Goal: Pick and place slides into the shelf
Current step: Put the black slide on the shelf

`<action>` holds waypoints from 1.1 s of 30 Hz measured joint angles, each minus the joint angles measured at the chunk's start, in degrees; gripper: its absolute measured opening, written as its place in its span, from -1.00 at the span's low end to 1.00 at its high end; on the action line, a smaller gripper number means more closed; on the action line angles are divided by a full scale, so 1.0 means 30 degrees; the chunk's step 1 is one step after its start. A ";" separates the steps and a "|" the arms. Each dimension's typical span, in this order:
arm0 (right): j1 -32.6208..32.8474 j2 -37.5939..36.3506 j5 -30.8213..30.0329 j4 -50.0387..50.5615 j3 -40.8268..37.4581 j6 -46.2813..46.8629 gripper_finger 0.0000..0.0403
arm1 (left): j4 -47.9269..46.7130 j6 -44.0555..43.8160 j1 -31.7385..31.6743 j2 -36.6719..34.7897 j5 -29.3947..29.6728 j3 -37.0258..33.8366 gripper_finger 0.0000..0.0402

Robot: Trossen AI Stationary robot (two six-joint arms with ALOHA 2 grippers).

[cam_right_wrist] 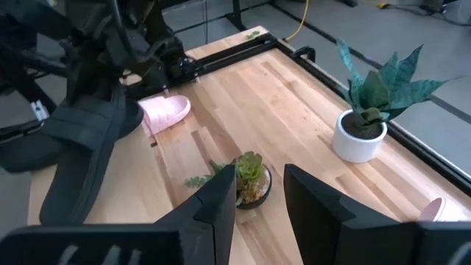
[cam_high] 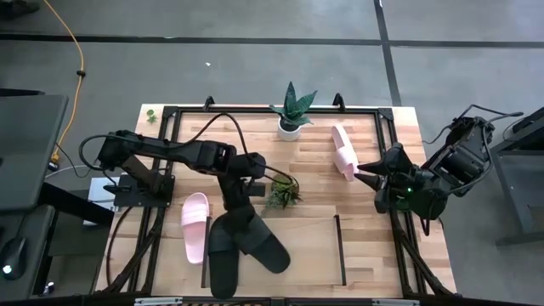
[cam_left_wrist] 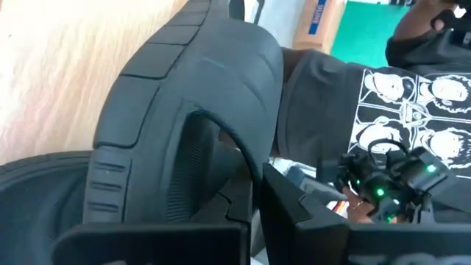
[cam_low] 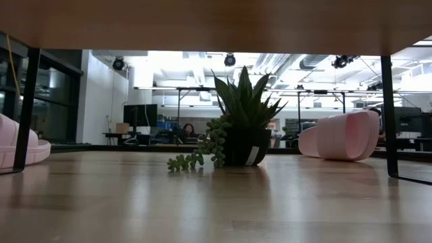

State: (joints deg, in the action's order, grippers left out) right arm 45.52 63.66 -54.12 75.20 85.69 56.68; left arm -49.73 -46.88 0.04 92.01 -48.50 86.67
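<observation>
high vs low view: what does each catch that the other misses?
Only the high view: both arms, the left gripper shut on a black slide that crosses the second black slide over the shelf, and the right gripper open beside the far pink slide.

Only the low view: the room behind, with desks and monitors.

Both: the dark-potted plant, the near pink slide, the far pink slide and the wood tabletop.
</observation>
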 joint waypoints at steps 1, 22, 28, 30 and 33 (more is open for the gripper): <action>0.0000 0.0000 -0.0178 0.0000 0.0000 0.0092 -0.47 | -0.0072 0.0170 -0.0047 0.0000 -0.0183 0.0000 -0.99; -0.0080 0.0000 -0.1053 0.0007 0.0000 0.1620 -0.47 | 0.0120 0.2063 -0.3009 0.0007 -0.3522 -0.0007 -0.99; -0.0080 0.0000 -0.1369 0.0007 0.0000 0.1620 -0.47 | 0.0332 0.2399 -0.4166 0.0007 -0.4937 -0.0007 -1.00; -0.0087 0.0000 -0.1447 0.0016 0.0000 0.1620 -0.47 | 0.0821 0.2523 -0.4476 0.0007 -0.5427 -0.0007 -1.00; -0.0087 0.0000 -0.1462 0.0139 0.0000 0.1680 -0.47 | 0.1594 0.2479 -0.4878 0.0007 -0.6061 0.0016 -1.00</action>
State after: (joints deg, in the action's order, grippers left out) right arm 45.25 63.66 -58.50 75.62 85.69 61.72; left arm -44.94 -39.44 -14.59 92.03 -66.68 86.72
